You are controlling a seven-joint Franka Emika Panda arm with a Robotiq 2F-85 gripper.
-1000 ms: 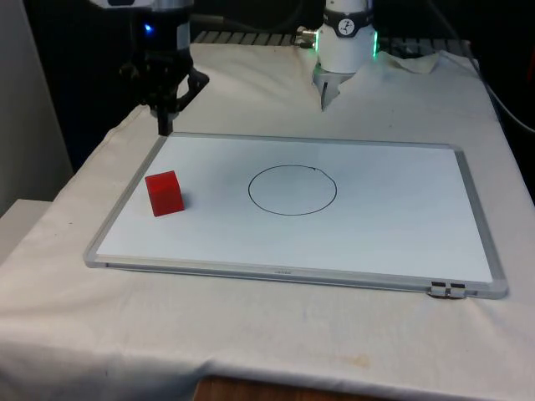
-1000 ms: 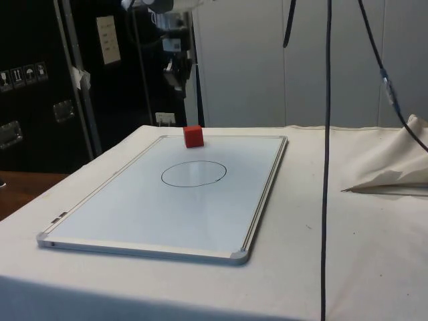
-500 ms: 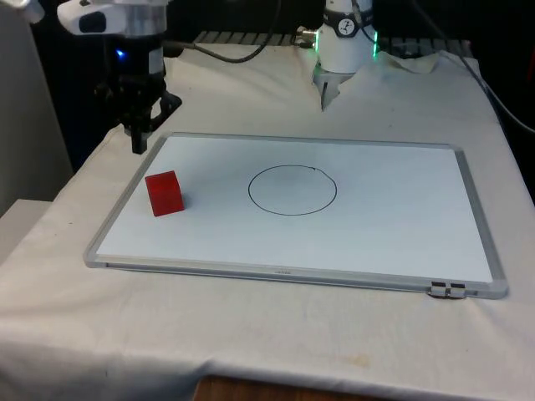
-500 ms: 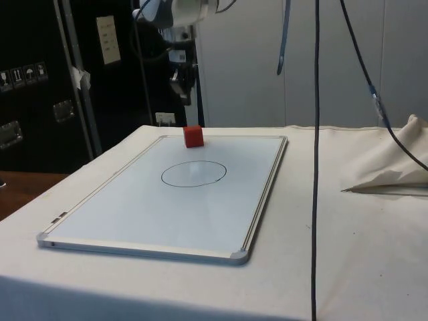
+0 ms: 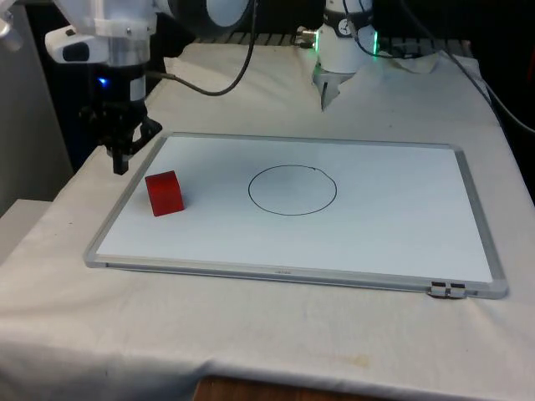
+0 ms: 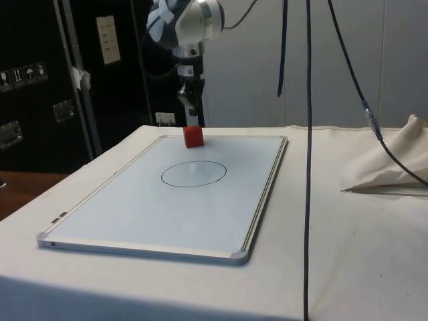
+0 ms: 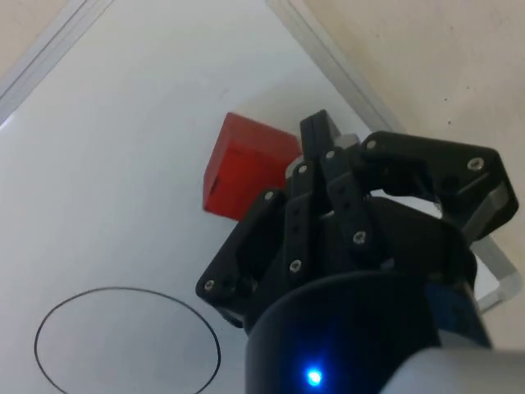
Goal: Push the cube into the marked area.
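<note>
A: Where was the small red cube [image 5: 165,193] at this entry?

B: It sat on the flat white whiteboard with a grey metal frame [image 5: 468,209], near the board's edge on the front view's left. It stood outside the black drawn circle [image 5: 292,190], well apart from it, with bare board between them. The side view gave the same: cube [image 6: 193,136] at the far end of the board [image 6: 267,180], circle [image 6: 193,172] nearer the camera.

A: And the black two-finger gripper [image 5: 121,164]?

B: It hung tips-down over the board's frame, just beside the cube on the front view's left and slightly farther back, not touching it. In the wrist view the fingers [image 7: 316,156] were pressed together, nothing between them, with the cube [image 7: 242,167] just left of the tips.

A: Table?

B: White cloth [image 5: 251,334] under the board.
</note>
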